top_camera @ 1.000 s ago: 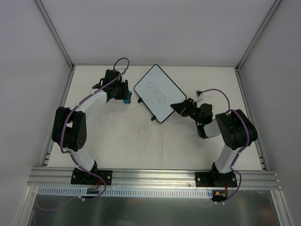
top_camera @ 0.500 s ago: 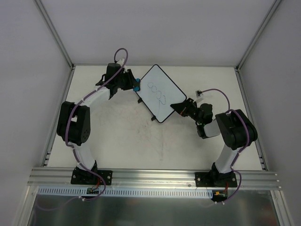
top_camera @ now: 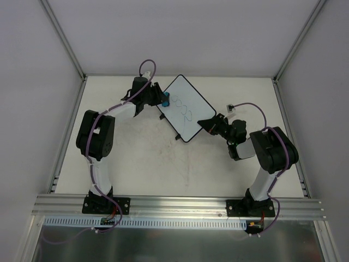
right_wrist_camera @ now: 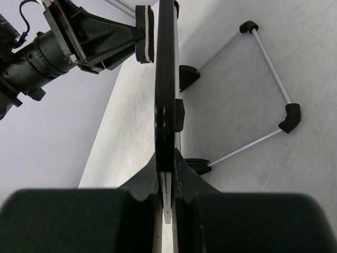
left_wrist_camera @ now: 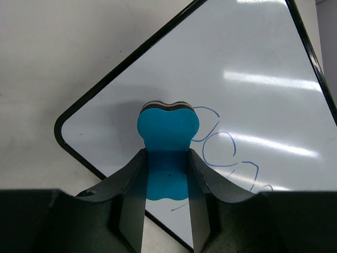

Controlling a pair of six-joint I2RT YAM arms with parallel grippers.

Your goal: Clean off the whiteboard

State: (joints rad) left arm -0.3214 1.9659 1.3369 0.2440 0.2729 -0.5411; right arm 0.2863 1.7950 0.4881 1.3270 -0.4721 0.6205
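The whiteboard (top_camera: 185,108) lies tilted at the table's back middle, white with a black rim and blue scribbles (left_wrist_camera: 226,153) on it. My left gripper (top_camera: 160,99) is shut on the blue eraser (left_wrist_camera: 167,142) and holds it against the board's left corner, just left of the scribbles. My right gripper (top_camera: 210,123) is shut on the whiteboard's right edge; in the right wrist view the board (right_wrist_camera: 165,79) shows edge-on between the fingers, with the eraser (right_wrist_camera: 143,34) touching its far end.
A thin wire stand (right_wrist_camera: 268,79) with black corner caps lies on the table under the board. The table is bounded by a metal frame and grey side walls (top_camera: 32,109).
My left gripper has carried the blue eraser rightward from beside the board onto its left corner. The right arm and the board have not moved.
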